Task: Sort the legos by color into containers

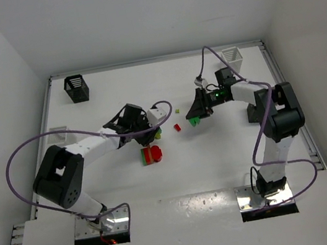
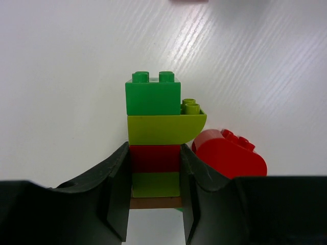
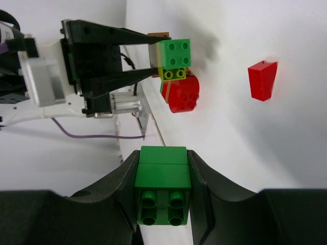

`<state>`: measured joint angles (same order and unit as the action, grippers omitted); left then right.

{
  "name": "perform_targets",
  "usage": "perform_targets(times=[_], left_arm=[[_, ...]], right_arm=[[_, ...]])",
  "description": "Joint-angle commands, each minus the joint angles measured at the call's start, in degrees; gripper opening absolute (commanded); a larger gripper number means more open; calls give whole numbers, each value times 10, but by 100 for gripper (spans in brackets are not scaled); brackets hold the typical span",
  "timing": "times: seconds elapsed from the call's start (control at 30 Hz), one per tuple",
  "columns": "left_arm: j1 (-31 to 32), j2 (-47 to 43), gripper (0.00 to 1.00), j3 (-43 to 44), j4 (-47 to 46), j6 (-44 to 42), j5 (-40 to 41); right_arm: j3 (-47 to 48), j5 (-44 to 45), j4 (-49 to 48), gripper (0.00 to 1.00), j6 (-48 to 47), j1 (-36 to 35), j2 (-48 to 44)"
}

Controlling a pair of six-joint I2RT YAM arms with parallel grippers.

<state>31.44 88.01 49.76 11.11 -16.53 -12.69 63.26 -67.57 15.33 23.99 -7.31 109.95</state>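
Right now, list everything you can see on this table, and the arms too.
Multicolour stack: one, green, yellow-green and red; held in the left jaws.
Red rounded brick: one, red; beside that stack.
Green brick: one, green, maybe two joined; held in the right jaws.
Red sloped piece: one, red; between the arms.
Tiny piece: one, yellow-green; just beyond the sloped piece.
Black baskets: two, black; far left corner, and right edge.
White baskets: two, white; far right corner, and left edge.
Left arm: one, white and black; left jaws shut.
Right arm: one, white and black; right jaws shut.
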Motion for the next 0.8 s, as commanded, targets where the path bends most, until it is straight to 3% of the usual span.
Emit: perform_targets(times=[0.0, 0.3, 0.4, 0.47, 0.53, 0.63, 0.77], left_arm=[[-3, 22, 35, 31, -4, 6, -8], [-9, 35, 35, 31, -14, 18, -24], [-9, 40, 52, 37, -8, 18, -13], [-14, 40, 79, 37, -8, 25, -6], [-30, 26, 85, 37, -8, 30, -27], [-64, -19, 86, 53, -8, 67, -130], [-84, -35, 86, 90, -18, 162, -348]], right_arm=[[20, 30, 29, 0, -48, -2, -54], [4, 18, 23, 0, -48, -14, -74], [4, 13, 23, 0, -48, -14, -74], [4, 13, 23, 0, -48, -14, -74], [4, 8, 23, 0, -53, -14, -80], [-3, 1, 23, 0, -54, -14, -85], [7, -67, 35, 0, -54, -19, -72]])
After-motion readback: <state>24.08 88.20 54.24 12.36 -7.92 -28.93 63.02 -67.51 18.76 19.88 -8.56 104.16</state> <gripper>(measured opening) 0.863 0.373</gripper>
